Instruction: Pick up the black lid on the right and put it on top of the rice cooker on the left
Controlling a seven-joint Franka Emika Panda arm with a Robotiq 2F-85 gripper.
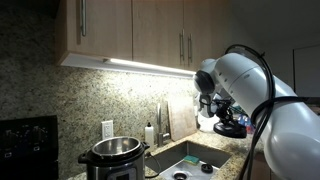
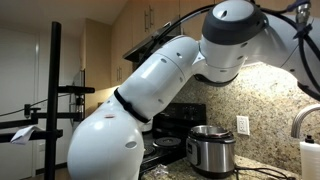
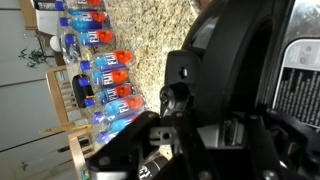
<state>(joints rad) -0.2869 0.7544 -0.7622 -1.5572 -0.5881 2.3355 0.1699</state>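
Note:
The rice cooker [image 1: 114, 156] stands open on the granite counter, steel body with a black rim; it also shows in an exterior view [image 2: 210, 150]. My gripper [image 1: 222, 112] is well off to the cooker's side, up in the air above the sink area. It is shut on the black lid [image 1: 229, 127], which hangs tilted below it. In the wrist view the black lid [image 3: 235, 50] fills the right part of the picture, with the gripper [image 3: 200, 135] closed around its raised handle. In an exterior view the gripper and lid are out of frame.
A sink [image 1: 190, 166] with a faucet [image 1: 163, 115] lies under the held lid, with a soap bottle [image 1: 149, 133] beside it. A black stove [image 2: 165, 145] stands next to the cooker. Cabinets [image 1: 150, 30] hang overhead. Water bottles [image 3: 100, 75] show in the wrist view.

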